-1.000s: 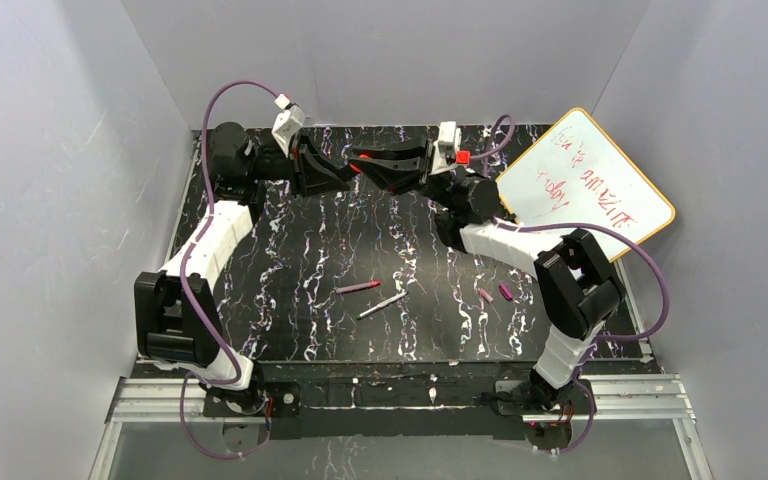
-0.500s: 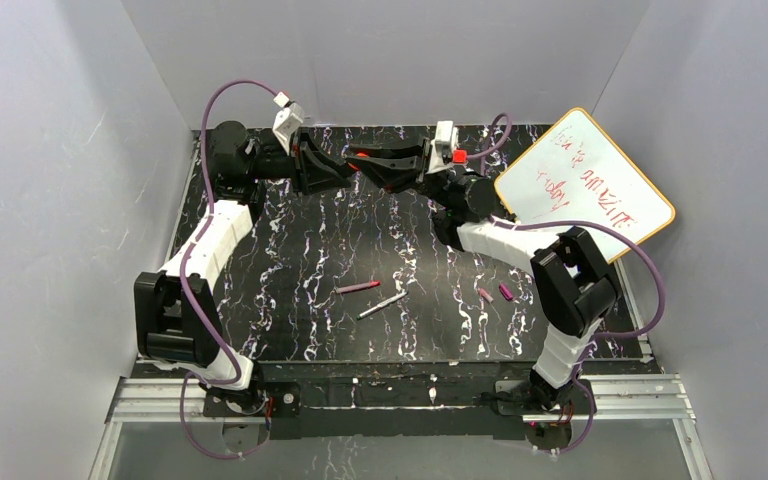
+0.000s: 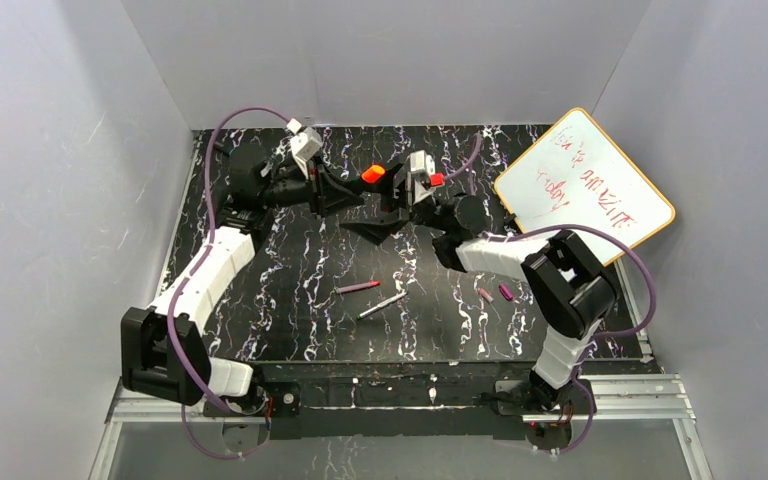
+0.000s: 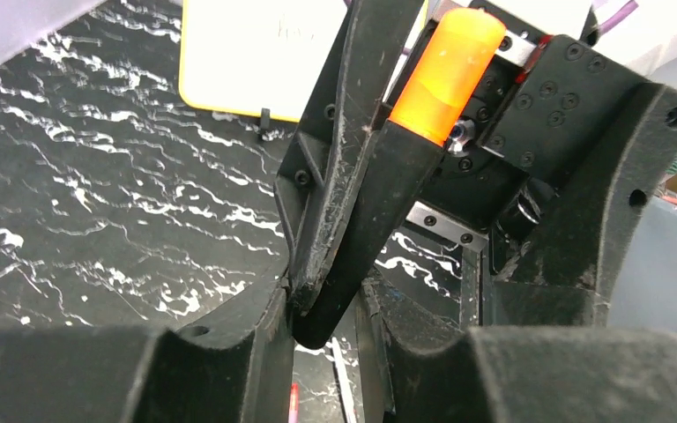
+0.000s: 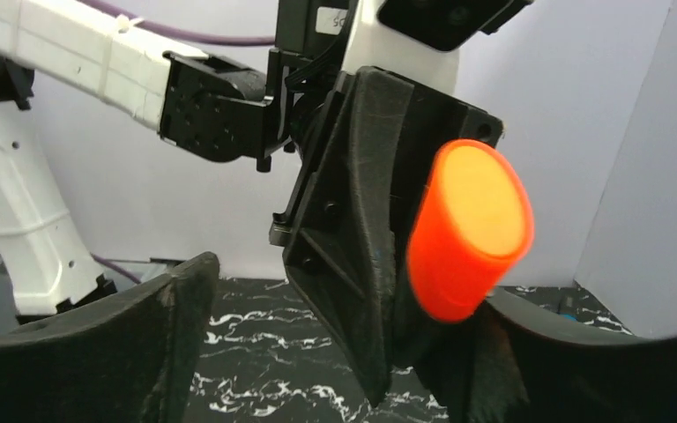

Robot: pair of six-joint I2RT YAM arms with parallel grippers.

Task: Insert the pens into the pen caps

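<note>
Black pen (image 4: 366, 220) was up off the table (image 3: 290, 250), over its far middle, clamped between the left fingers (image 4: 220, 361). Its orange end (image 5: 467, 229) pointed into the right fingers (image 5: 141, 335), which stood wide apart on either side of it. Couldn't tell whether either one touched it.

Magenta pen (image 3: 357, 287) and white-grey pen (image 3: 381, 305) lay just beside each other near the table's centre, both flat. Pinkish cap (image 3: 484, 295) and purple cap (image 3: 505, 291) lay side by side toward the right edge, well apart from those pens. Whiteboard (image 3: 585, 180) with red writing leaned at the far right corner.
</note>
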